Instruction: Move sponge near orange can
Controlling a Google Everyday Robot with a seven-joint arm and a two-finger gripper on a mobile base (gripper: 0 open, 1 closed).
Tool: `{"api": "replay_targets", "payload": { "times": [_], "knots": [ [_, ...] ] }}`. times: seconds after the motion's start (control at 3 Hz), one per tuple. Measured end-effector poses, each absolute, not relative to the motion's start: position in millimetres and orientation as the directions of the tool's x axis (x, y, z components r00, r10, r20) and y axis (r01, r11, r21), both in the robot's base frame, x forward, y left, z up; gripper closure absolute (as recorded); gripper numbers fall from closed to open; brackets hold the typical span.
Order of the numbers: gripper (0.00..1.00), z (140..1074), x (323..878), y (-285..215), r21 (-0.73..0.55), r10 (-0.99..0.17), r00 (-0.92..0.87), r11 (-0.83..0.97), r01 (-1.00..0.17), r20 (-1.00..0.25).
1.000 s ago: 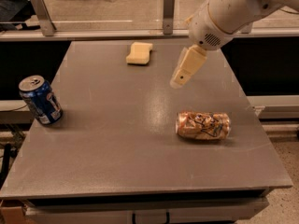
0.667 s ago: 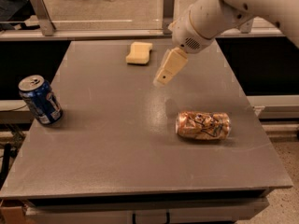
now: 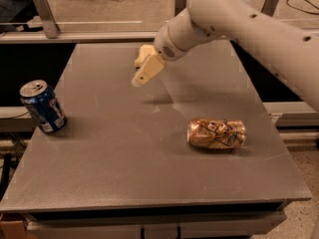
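Note:
The pale yellow sponge point(image 3: 143, 52) lies at the far middle of the grey table point(image 3: 114, 153), mostly hidden behind my gripper and wrist. My cream gripper point(image 3: 139, 78) hangs above the table just in front of the sponge, pointing down and to the left. The orange can point(image 3: 217, 133) lies on its side at the right of the table, well in front and to the right of the sponge and the gripper.
A blue can point(image 3: 43, 106) with a silver top stands upright near the table's left edge. My arm point(image 3: 249, 29) reaches in from the upper right. A railing and posts run behind the table's far edge.
My gripper has moved left and toward the far edge, from mid-table to just in front of the sponge, now covering most of it. The cans have not moved.

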State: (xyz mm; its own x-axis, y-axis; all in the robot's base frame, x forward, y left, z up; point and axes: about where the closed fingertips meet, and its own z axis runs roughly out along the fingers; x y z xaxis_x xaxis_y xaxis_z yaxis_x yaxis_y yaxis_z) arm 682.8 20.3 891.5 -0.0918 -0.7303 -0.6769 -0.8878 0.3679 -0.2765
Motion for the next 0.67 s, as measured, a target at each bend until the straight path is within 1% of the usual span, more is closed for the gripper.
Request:
{"api": "replay_targets", "payload": {
  "times": [0.33, 0.67],
  "knots": [
    [0.0, 872, 712, 38, -0.241, -0.689, -0.139, 0.424, -0.873, -0.711],
    [0.0, 860, 736, 38, -0.213, -0.651, -0.192, 0.49, -0.846, -0.735]
  ]
}}
